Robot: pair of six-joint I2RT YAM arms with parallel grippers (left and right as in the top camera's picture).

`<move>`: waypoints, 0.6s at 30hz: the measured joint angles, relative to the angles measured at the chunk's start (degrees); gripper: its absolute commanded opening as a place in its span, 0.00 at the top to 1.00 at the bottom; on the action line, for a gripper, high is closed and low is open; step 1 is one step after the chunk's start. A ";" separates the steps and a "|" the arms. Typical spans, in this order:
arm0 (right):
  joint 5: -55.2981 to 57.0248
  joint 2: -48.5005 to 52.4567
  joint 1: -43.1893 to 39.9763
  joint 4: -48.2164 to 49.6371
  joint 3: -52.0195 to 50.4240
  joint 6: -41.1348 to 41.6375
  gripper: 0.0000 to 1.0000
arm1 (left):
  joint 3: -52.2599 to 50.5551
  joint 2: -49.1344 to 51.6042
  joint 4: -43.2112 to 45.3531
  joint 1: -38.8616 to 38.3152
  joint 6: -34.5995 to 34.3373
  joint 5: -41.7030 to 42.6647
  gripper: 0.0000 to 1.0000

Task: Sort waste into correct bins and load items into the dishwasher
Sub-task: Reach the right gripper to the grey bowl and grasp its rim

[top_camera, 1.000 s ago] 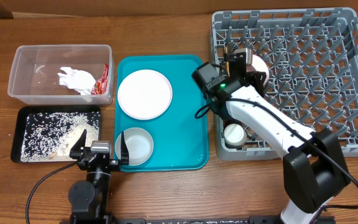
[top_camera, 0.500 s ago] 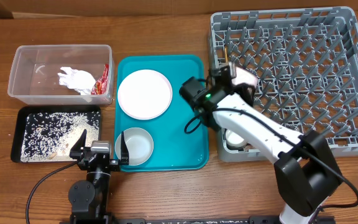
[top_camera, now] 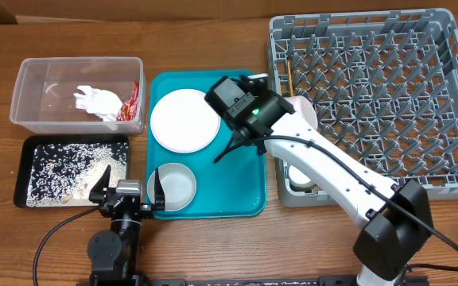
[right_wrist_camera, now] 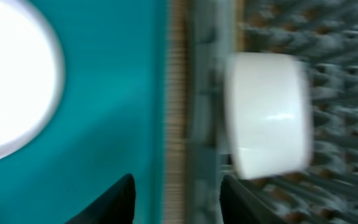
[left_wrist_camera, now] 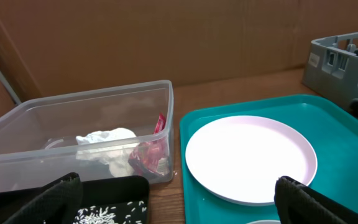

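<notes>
A round white plate [top_camera: 184,119] and a white bowl [top_camera: 173,187] sit on the teal tray [top_camera: 245,183]. My right gripper [top_camera: 258,83] is open and empty above the tray's far right corner, beside the plate. In the right wrist view its fingers [right_wrist_camera: 176,199] straddle the gap between the tray and the grey dish rack [top_camera: 388,87]. A second white bowl [right_wrist_camera: 269,115] lies in the rack by its left wall. A small white cup [top_camera: 299,173] and the chopsticks [top_camera: 289,75] are in the rack too. My left gripper [top_camera: 127,191] is open and empty at the table's front.
The clear tub [top_camera: 30,95] at the far left holds the crumpled napkin [top_camera: 98,101] and the red wrapper [top_camera: 130,103]. The black tray [top_camera: 24,171] in front of it holds rice grains [top_camera: 66,167]. The left wrist view shows the plate [left_wrist_camera: 247,158] and the tub [left_wrist_camera: 17,134].
My right gripper has swung left, from the rack's left edge to over the teal tray. The white bowl stays behind in the rack. The left arm has not moved.
</notes>
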 measured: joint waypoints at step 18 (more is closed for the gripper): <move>-39.39 7.02 7.23 24.02 -13.88 3.69 0.64 | 0.00 0.00 0.00 0.00 0.00 0.00 0.00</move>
